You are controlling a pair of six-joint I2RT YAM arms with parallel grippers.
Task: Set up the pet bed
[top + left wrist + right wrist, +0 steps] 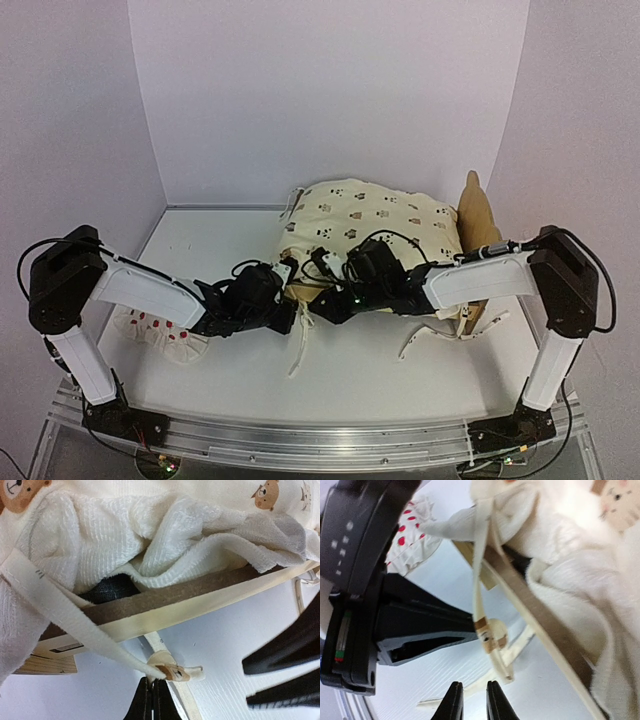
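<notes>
The pet bed shows its plywood headboard [476, 206] at the right. A cream animal-print quilt [370, 215] covers the rest of it. In the left wrist view the bed's side rail [200, 600] runs across, with the dark grey base [112, 587] under bunched quilt [150, 525]. My left gripper [152, 680] is shut on the quilt's tie strap [75, 625] near its bear-print end, just off the rail. My right gripper [472, 685] is slightly open and empty, close beside the left gripper [420, 625] and the strap [480, 580]. Both grippers meet at the bed's left side [305, 308].
A small white red-dotted pillow [150, 325] lies on the table at the left, partly under my left arm; it also shows in the right wrist view [412, 535]. Loose quilt ties hang onto the table [300, 350] and by the bed's near right corner [430, 338].
</notes>
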